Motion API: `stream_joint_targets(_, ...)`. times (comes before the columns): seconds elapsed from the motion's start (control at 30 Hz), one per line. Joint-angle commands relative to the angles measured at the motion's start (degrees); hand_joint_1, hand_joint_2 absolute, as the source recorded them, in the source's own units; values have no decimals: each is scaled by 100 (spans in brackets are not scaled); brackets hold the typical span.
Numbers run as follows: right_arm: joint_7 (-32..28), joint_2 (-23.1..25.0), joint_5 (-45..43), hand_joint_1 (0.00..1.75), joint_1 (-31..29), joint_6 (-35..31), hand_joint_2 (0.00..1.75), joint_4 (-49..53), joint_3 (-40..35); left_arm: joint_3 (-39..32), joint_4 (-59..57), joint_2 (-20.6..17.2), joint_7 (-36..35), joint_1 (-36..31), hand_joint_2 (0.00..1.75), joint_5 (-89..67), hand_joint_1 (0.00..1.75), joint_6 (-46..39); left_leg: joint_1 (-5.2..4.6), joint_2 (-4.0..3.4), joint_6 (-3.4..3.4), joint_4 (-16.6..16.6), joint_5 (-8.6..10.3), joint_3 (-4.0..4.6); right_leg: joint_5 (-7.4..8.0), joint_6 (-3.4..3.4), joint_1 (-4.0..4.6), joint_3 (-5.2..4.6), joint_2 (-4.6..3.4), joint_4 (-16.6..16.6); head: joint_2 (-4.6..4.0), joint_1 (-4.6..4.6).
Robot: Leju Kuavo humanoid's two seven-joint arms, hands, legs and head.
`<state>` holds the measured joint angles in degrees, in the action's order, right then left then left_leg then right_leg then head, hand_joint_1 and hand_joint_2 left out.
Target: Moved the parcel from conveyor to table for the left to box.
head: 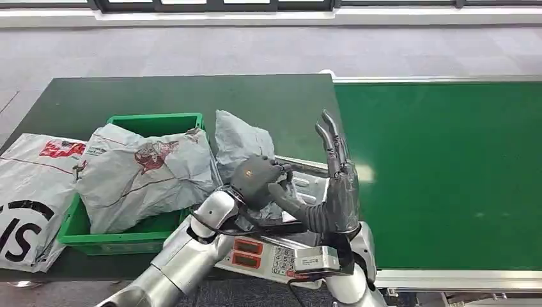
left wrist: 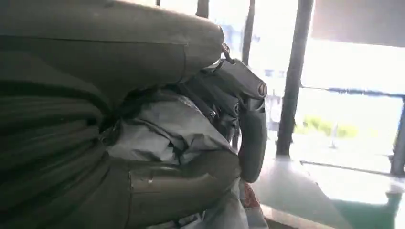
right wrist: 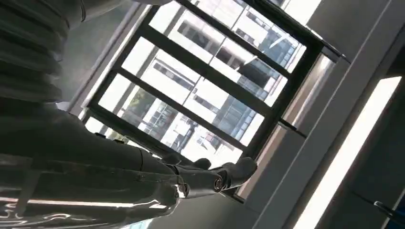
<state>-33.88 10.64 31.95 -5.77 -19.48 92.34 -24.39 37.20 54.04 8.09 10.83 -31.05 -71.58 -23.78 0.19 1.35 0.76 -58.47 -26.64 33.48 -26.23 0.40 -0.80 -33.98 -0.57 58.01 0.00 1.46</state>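
Surface: we stand at a dark green table (head: 192,96) with a bright green conveyor (head: 447,173) butted against its right side.
Left hand: our left hand (head: 259,182) grips a grey parcel (head: 240,141); in our left wrist view the fingers (left wrist: 250,129) wrap its crumpled plastic (left wrist: 167,133).
Parcel: it is held up, just beside the green box (head: 153,125), with the weighing scale (head: 268,252) below it.
Right hand: our right hand (head: 339,179) is raised over the scale, fingers straight and spread, holding nothing.
Box: another grey parcel (head: 144,176) lies inside it.
Beside the box: a white mailer bag (head: 32,192) rests at its left.
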Motion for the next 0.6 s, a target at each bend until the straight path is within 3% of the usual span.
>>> stream_joint_targets(0.03,163,297,91,0,-249,106,175,197,224,392,1465,-444,-777,-862,175,-1842,175,-319,4,-7,1,-15,0,27,0,-5,6,-23,10,12,0,0)
stream_joint_targets(0.13,163,301,94,0,-236,101,175,186,231,430,1472,-462,-818,-846,175,-1842,175,-314,3,1,0,-11,3,29,1,-4,5,-25,12,7,0,0)
stream_joint_targets(0.23,136,304,85,0,-231,18,175,165,234,1760,1414,-868,-1484,-1829,175,-1842,175,-623,3,-2,1,-7,4,23,2,-5,4,-21,12,4,0,0)
stream_joint_targets(0.33,71,262,-14,0,-346,-116,175,-29,123,2485,1205,-834,-1758,-2572,175,-1842,175,-759,8,19,2,-19,7,42,-1,-6,9,-36,30,11,0,0)
stream_joint_targets(0.43,63,192,-29,0,-325,-231,175,-107,-33,2468,1026,-739,-1624,-2796,175,-1842,175,-903,5,11,5,-8,14,37,7,-4,6,-31,16,0,0,2)
stream_joint_targets(0.5,23,110,-31,0,-223,-307,175,-110,-154,2091,852,-634,-1501,-2716,175,-1842,175,-893,5,-6,4,-4,11,29,9,-5,6,-25,7,-5,0,2)
stream_joint_targets(0.6,7,13,-92,0,-165,-375,175,-219,-304,1856,368,-745,-1600,-2762,175,-1842,175,-1080,4,-10,6,0,14,25,12,-5,5,-27,2,-6,0,0)
